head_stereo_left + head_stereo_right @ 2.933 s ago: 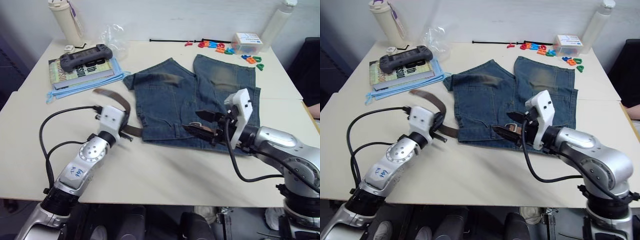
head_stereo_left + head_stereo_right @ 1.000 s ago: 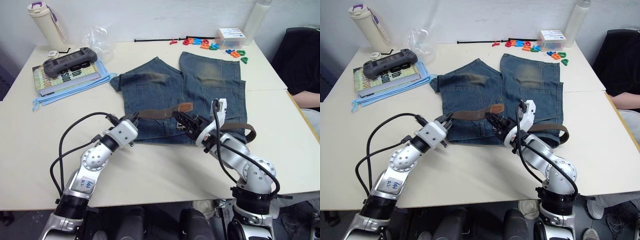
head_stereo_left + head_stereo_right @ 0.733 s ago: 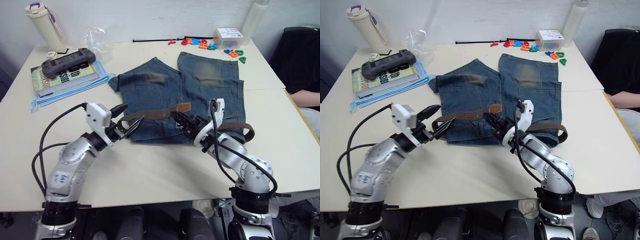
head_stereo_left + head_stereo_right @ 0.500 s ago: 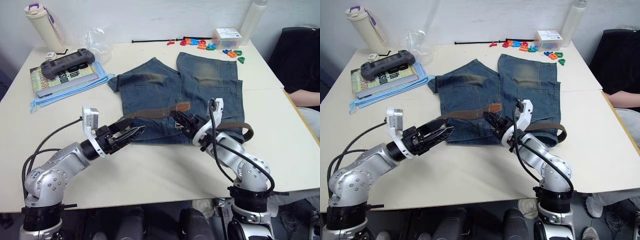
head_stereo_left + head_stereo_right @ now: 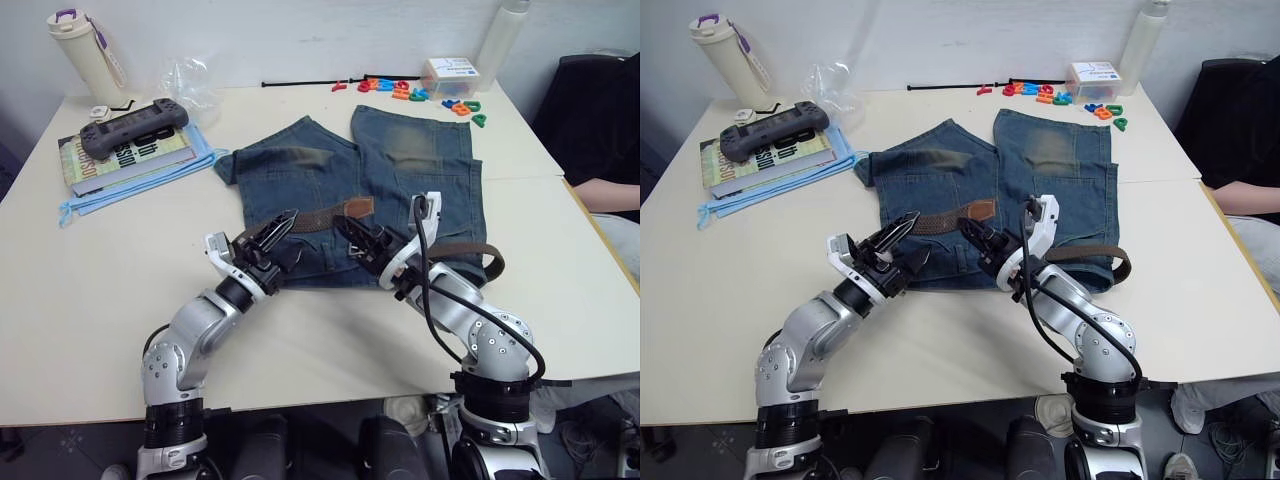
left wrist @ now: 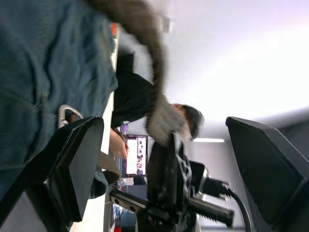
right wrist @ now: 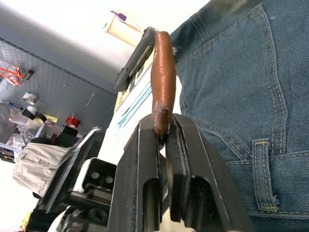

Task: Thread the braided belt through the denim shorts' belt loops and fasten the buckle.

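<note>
The denim shorts [image 5: 390, 180] lie flat mid-table, waistband toward me. The braided belt [image 5: 310, 220] crosses the waistband; its tan tip [image 5: 358, 207] is raised, and the strap curls off the shorts at the right [image 5: 480, 255]. My right gripper [image 5: 358, 238] is shut on the belt just behind the tan tip [image 7: 163, 77]. My left gripper [image 5: 283, 238] stands open beside the brown strap, one finger [image 6: 72, 164] on each side of it, touching nothing. A belt loop [image 7: 261, 171] shows on the denim. I cannot tell whether a silver ring [image 6: 65, 113] against the denim is the buckle.
At the back left a game controller [image 5: 135, 118] lies on a book next to a bottle [image 5: 85, 50] and a plastic bag [image 5: 190, 75]. Toy letters [image 5: 400, 88], a white box [image 5: 445, 72] and a thin black cable [image 5: 300, 83] line the far edge. A person's arm [image 5: 610, 190] is at the right.
My left gripper opened, drew back off the belt, then swung in again open beside the strap. My right gripper closed on the belt, its tan tip a little higher.
</note>
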